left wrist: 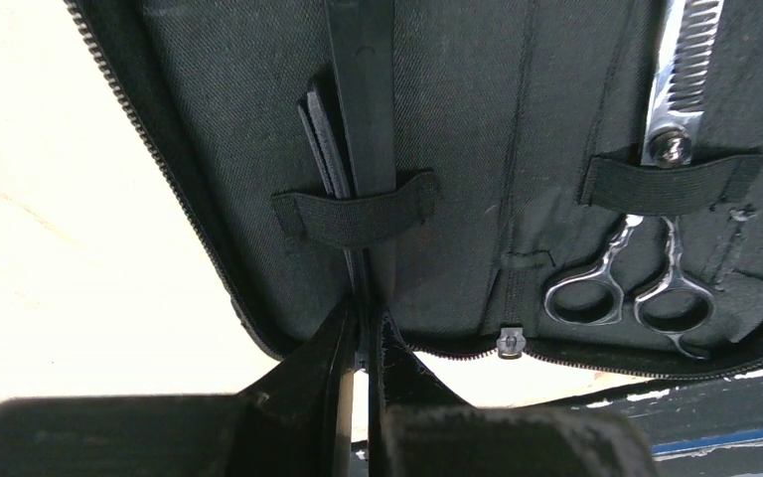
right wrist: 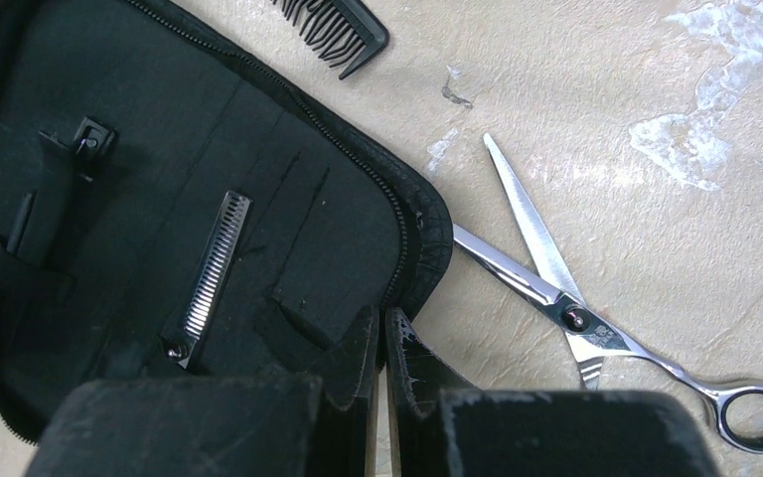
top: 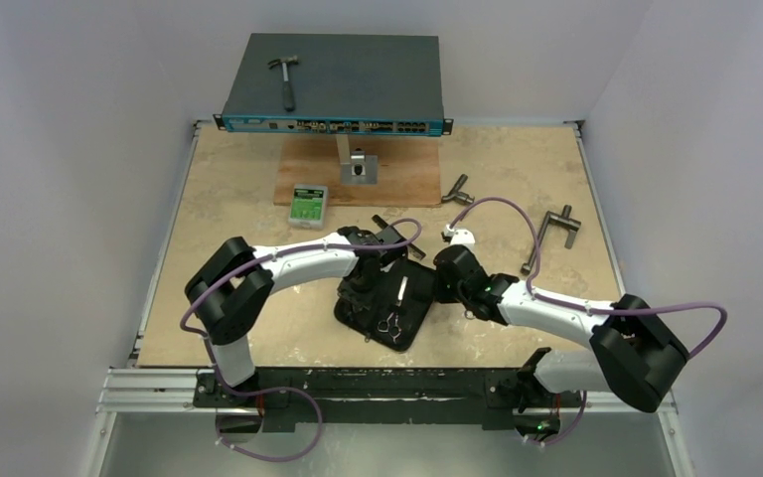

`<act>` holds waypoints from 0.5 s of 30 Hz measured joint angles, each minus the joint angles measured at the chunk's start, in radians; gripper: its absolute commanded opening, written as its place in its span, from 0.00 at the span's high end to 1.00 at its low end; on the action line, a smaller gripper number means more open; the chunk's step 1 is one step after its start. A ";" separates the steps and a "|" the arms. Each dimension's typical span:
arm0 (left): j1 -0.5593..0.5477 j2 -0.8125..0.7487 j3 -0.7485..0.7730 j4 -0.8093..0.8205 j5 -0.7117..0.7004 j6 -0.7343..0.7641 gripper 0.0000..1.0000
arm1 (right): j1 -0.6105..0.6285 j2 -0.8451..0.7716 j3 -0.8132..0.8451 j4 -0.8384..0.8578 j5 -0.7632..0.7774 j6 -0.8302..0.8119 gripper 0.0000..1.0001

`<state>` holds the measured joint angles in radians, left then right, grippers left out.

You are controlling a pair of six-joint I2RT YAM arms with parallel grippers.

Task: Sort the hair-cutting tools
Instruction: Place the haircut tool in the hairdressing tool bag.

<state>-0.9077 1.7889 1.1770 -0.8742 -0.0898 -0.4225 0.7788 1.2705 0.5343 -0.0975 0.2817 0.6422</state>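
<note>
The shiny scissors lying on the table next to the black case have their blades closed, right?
Not quite. The scissors do lie on the table next to the black case, but their blades are spread open, not closed. The right wrist view shows it.

The open black fabric zip case [right wrist: 189, 119] is crowded by the white left arm [top: 298, 263] and white right arm [top: 546, 308], its right side is blocked by splayed silver scissors [right wrist: 576, 320] and its far side by a black toothed comb [right wrist: 343, 28], while bare tan tabletop [top: 221, 199] is left free on its left.
</note>
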 measured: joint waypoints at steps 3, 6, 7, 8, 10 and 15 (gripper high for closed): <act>0.004 0.001 0.010 0.003 -0.003 0.001 1.00 | 0.000 0.000 0.000 -0.001 -0.007 -0.004 1.00; 0.005 0.006 0.021 0.002 -0.015 0.005 1.00 | 0.000 0.002 0.000 -0.002 -0.010 -0.008 1.00; 0.005 0.009 0.027 0.000 -0.021 0.008 1.00 | 0.000 0.003 0.000 -0.002 -0.011 -0.008 1.00; 0.005 0.016 0.032 -0.002 -0.025 0.014 1.00 | 0.000 0.006 0.000 -0.002 -0.011 -0.010 1.00; 0.005 0.025 0.043 -0.006 -0.038 0.019 1.00 | 0.000 0.013 0.000 -0.003 -0.011 -0.014 1.00; 0.005 0.042 0.074 -0.016 -0.076 0.031 1.00 | 0.000 0.019 0.001 -0.008 -0.011 -0.021 1.00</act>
<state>-0.9031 1.8313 1.2507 -0.8906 -0.1654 -0.3916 0.7784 1.2900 0.5350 -0.1055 0.2703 0.6216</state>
